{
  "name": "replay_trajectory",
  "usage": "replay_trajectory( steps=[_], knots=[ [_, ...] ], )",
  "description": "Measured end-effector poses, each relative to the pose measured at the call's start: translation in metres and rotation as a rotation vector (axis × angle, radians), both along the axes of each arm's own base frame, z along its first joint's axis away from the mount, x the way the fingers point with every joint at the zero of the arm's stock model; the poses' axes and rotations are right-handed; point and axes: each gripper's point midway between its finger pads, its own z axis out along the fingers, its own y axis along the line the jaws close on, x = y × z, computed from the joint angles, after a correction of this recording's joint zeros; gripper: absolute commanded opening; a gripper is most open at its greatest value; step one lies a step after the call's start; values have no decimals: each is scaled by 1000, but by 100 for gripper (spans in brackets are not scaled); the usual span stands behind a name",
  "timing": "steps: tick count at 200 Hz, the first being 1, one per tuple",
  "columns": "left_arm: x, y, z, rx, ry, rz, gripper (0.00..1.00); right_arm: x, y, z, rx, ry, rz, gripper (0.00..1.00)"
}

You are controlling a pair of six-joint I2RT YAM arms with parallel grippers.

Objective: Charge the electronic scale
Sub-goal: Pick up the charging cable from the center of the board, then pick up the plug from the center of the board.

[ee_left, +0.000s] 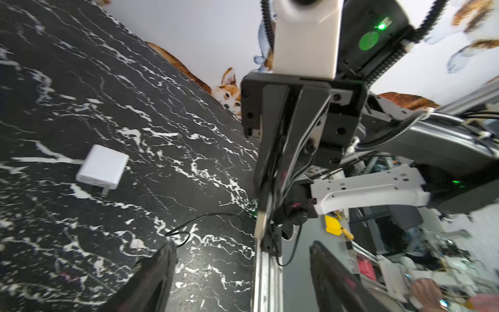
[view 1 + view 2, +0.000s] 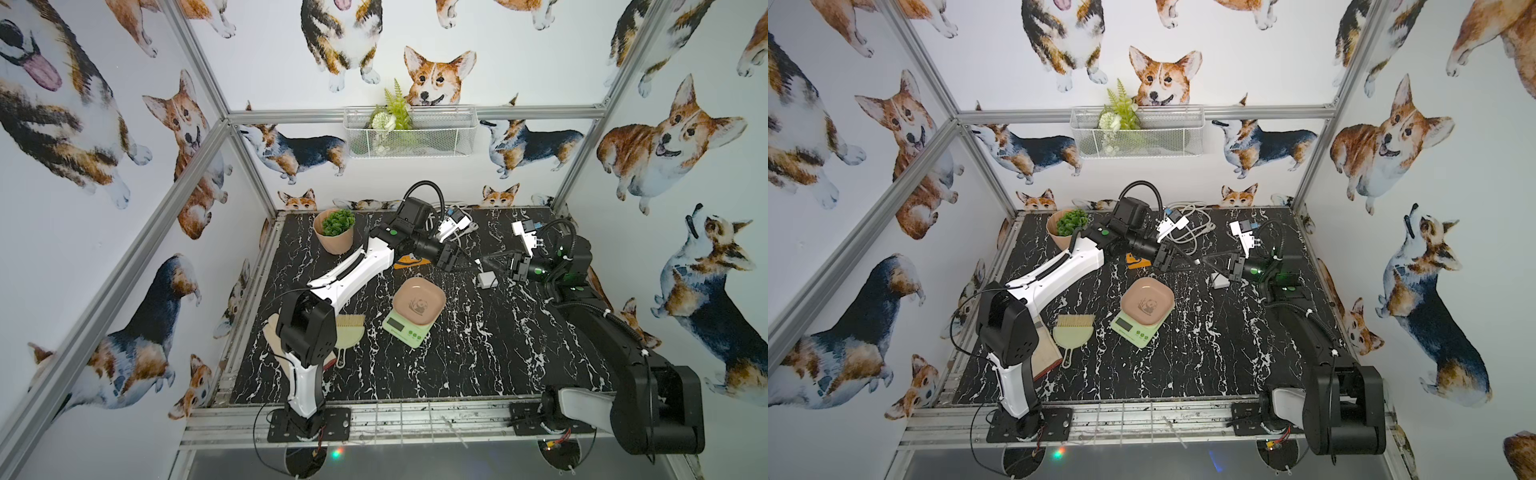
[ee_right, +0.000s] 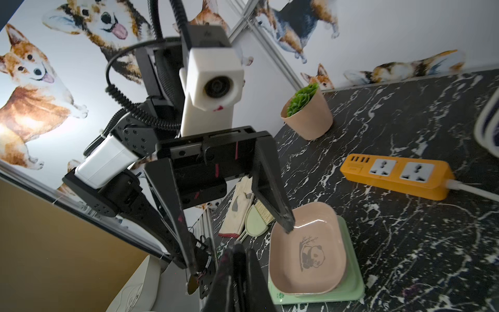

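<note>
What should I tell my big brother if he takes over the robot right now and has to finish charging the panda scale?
The left gripper: fingers open, holding nothing, hanging over the table close to the other arm.
The right gripper: fingers shut, apparently pinching the end of the thin black cable.
The electronic scale: mid-table, in front of the orange power strip; no cable reaches it.
The white charger brick: lying loose on the table, not in the strip.
Done: cable picked up.
Left: brick into the strip, cable joined to brick and scale.

Robot lab cell: aluminium frame, corgi-print walls, black marble tabletop
</note>
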Motion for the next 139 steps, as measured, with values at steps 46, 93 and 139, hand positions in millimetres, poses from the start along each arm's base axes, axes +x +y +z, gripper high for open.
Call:
replay_trajectory(
  steps=[46, 93, 139],
  knots=[
    [40, -28, -45, 142, -154, 153, 74, 35, -80, -12, -1, 131, -364, 0],
    [65, -75, -109, 336, -321, 187, 82, 44, -124, -38, 0, 262, -544, 0],
    [84, -94, -162, 489, -472, 163, 92, 49, -138, -55, -13, 329, -600, 0]
  ],
)
